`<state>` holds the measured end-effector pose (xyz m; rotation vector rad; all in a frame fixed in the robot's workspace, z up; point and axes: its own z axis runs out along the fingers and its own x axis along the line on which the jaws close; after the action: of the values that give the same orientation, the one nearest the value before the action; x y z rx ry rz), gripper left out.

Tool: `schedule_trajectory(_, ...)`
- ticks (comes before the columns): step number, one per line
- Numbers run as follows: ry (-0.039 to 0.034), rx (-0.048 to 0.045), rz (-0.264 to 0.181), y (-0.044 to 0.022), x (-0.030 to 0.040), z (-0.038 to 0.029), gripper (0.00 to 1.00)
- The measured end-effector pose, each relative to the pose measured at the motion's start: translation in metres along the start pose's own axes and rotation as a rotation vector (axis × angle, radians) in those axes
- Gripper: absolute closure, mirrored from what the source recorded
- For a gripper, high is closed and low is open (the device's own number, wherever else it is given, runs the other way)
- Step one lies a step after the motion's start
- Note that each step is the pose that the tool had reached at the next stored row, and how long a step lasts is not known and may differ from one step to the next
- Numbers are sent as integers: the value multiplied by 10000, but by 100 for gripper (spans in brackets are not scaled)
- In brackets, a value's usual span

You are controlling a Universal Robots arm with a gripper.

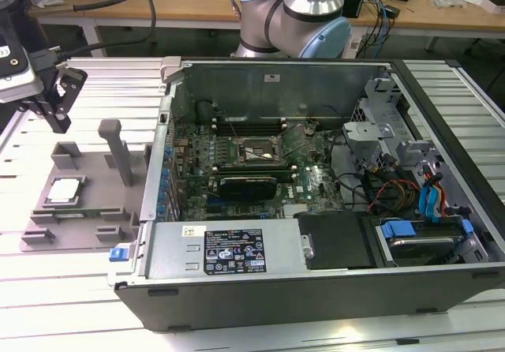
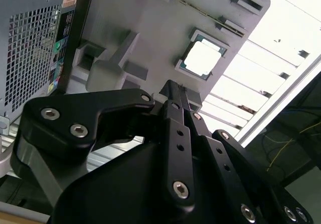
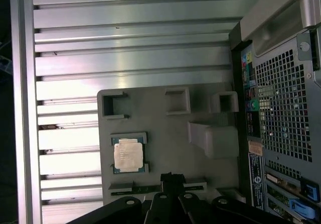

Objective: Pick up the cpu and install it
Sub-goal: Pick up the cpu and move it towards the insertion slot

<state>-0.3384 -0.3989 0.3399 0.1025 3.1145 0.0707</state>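
Cpu (image 1: pixel 65 191) in grey fixture (image 1: pixel 93 174), claw (image 1: pixel 58 120) closed nr it, wrist (image 1: pixel 11 64) cut off

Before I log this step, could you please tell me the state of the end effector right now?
The end effector: closed, holding nothing; the cpu lies apart from it on the grey fixture plate.
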Motion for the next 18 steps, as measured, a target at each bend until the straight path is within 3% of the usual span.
schedule_trajectory(4,-2,-1,0,-1,21,1,89)
schedule_trajectory(10,0,0,-1,-13,192,1,89)
schedule_trajectory(18,0,0,-1,-21,278,53,89)
